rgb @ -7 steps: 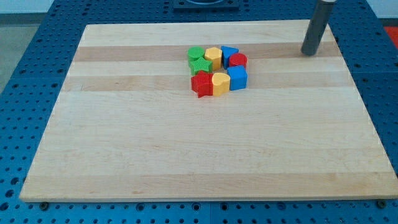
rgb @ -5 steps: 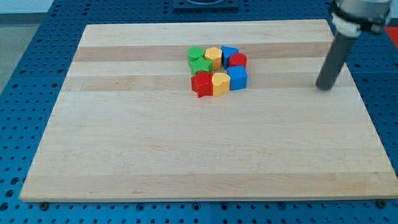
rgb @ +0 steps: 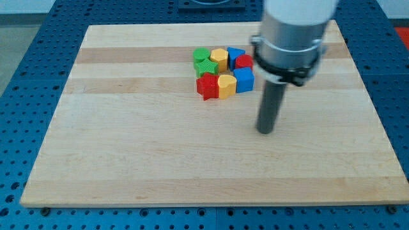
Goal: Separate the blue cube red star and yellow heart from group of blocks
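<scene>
A tight group of blocks sits on the wooden board near the view's top centre. Its front row holds the red star, the yellow heart and the blue cube, left to right. Behind them are two green blocks, a yellow block, a blue block and a red block, partly hidden by the arm. My tip rests on the board below and to the right of the blue cube, apart from all blocks.
The arm's wide grey body hangs over the board's top right and hides part of it. A blue perforated table surrounds the board.
My tip has moved from the board's top right corner down and to the left, ending below and right of the group. The blocks have not moved.
</scene>
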